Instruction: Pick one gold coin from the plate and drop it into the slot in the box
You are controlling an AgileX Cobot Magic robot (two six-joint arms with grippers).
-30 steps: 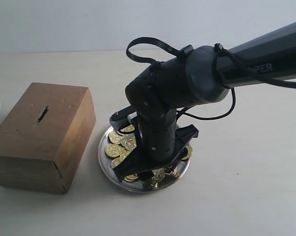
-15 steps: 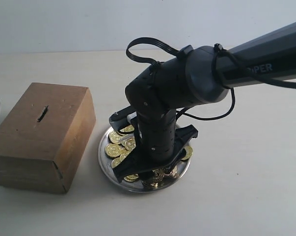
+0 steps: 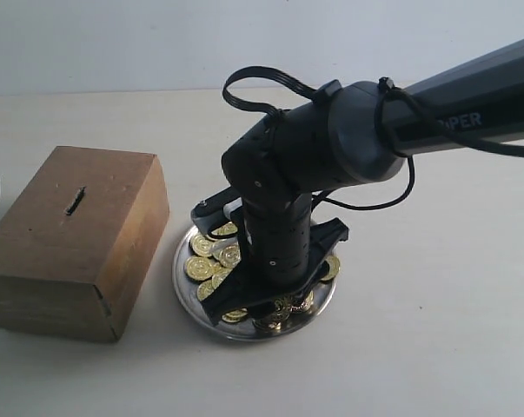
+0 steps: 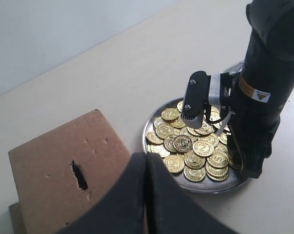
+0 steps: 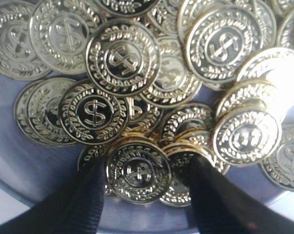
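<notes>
The right gripper (image 5: 146,168) is reaching down into the plate (image 3: 180,280), which is sitting on the pale surface (image 3: 418,347) near the middle of the exterior view. Its arm (image 3: 470,95) is coming in from 2 o'clock, and a black cable (image 3: 253,82) is looping over the wrist. Gold coins (image 3: 201,267) are lying heaped in the plate, overlapping one another, each showing a dollar sign inside a wreath.

The right gripper is standing released. Its two dark fingers (image 5: 86,200) are resting apart on either side of one coin (image 5: 138,170) at the heap's edge. One finger is sitting right at the coin's rim, while the other is leaving a slim gap. That coin is lying flat on top of others, not lifted.

The box (image 3: 70,243) is sitting at the plate's 9 o'clock, just beside it, with a narrow strip of surface showing between them. The slot (image 3: 75,201) is showing as a short dark slit in the box's top face, a little toward 12 o'clock from the face's middle. No coin is lying on the box.

The left gripper (image 4: 147,161) is staying out of the plate. It is clenched, with its fingers pressed together and nothing between them, and it is hanging close to the box.
</notes>
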